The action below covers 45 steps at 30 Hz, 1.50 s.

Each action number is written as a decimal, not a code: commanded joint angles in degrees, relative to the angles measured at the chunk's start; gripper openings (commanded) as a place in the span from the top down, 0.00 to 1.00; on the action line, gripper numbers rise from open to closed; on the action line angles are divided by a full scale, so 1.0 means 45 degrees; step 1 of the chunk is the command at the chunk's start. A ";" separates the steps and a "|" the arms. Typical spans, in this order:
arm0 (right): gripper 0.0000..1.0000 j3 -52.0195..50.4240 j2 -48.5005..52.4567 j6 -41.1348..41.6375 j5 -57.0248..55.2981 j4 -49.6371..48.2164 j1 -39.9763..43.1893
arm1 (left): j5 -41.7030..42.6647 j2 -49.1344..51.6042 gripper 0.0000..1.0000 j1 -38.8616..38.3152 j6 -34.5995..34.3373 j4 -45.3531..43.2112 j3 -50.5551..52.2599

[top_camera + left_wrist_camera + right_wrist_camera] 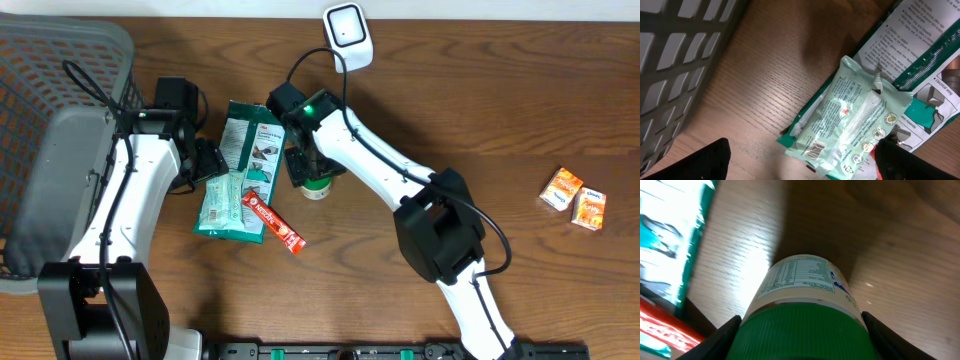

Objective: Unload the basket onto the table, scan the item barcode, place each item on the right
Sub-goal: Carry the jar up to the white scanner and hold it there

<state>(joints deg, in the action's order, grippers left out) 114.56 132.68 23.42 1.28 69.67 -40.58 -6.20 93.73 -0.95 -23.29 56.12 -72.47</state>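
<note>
A white bottle with a green ribbed cap (802, 287) stands on the wooden table, seen beside the pouches (318, 187) in the overhead view. My right gripper (802, 340) has its two black fingers (720, 342) pressed against either side of the cap. The white barcode scanner (348, 33) sits at the table's back edge, behind the bottle. My left gripper (800, 165) hangs open over a pale green packet (850, 120), whose barcode (814, 149) faces up between the fingers. The left gripper holds nothing.
A larger green and white pouch (252, 145) lies under and beside the pale packet, and a red stick pack (273, 221) lies at its near end. A grey basket (60, 60) fills the far left. Two orange boxes (575, 198) lie at the right.
</note>
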 commanded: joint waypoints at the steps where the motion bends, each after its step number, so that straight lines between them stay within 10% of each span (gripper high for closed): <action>1: 0.59 0.0797 -0.1141 -0.0277 -0.0282 0.0427 0.0287 | -0.0112 -0.0257 0.07 0.0053 0.0029 0.0029 -0.0155; 8: 0.99 0.0942 -0.3934 -0.0641 -0.1253 0.0835 0.0282 | -0.0112 -0.0257 0.07 0.0053 0.0029 0.0029 -0.0160; 23: 0.99 0.0850 -0.7849 -0.2506 -0.3842 -0.2254 0.1209 | -0.0112 -0.0257 0.07 0.0053 0.0029 0.0029 -0.0160; 30: 0.99 -0.0957 -0.7242 -0.2623 -0.3842 -0.7791 0.2419 | -0.0112 -0.0257 0.07 0.0053 0.0029 0.0029 -0.0160; 35: 0.99 -0.4318 -0.6246 -0.2759 -0.3847 -1.5805 0.3453 | -0.0112 -0.0257 0.07 0.0053 0.0029 0.0029 -0.0160; 45: 0.99 -0.5139 -0.2429 -0.2973 -0.1146 -2.1396 0.4347 | -0.0112 -0.0257 0.07 0.0053 0.0029 0.0029 -0.0155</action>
<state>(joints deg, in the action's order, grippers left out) 91.42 118.24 11.00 -11.25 -22.74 -21.39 -6.20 93.73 -0.95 -23.29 56.10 -72.47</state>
